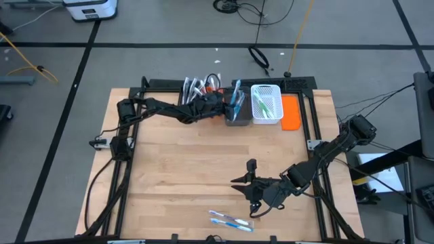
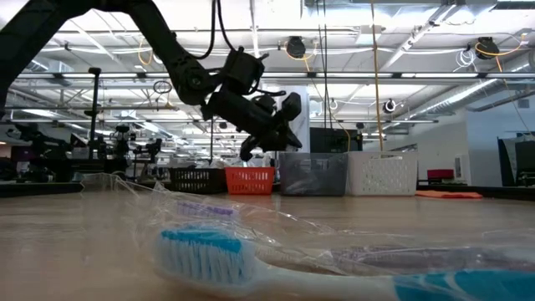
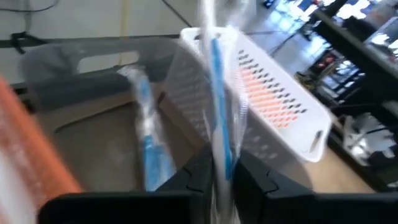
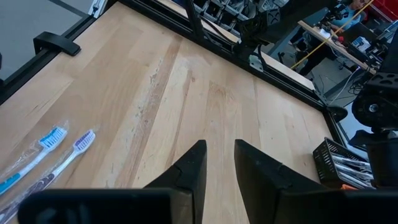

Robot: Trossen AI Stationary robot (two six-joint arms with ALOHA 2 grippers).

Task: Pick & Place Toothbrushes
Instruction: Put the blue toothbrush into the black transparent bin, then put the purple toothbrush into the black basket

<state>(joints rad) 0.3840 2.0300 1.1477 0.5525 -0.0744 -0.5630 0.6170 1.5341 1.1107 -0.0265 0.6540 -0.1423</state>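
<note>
the left gripper (image 3: 219, 177) hangs over the grey bin (image 1: 237, 115) at the table's far edge, its fingers pinching a wrapped blue toothbrush (image 3: 216, 93) standing upright between them. the right gripper (image 4: 219, 163), fingers slightly apart and empty, hovers near two wrapped toothbrushes (image 4: 43, 152) lying on the near table (image 1: 176, 163).

The table (image 1: 176, 169) is pale, light-grained wood inside a black frame (image 1: 298, 83). At its far edge stand a black bin (image 1: 196, 88), a grey bin (image 1: 237, 112) and a white perforated bin (image 1: 266, 105), with a flat orange piece (image 1: 291, 112) to the right. A blue-and-white toothbrush (image 3: 219, 93) in clear wrap stands over the grey bin. At the near edge lie two wrapped toothbrushes, one with blue bristles (image 4: 53, 138), one with purple (image 4: 84, 140). Both arms are black. A couple of green brushes (image 1: 266, 103) lie in the white bin.
</note>
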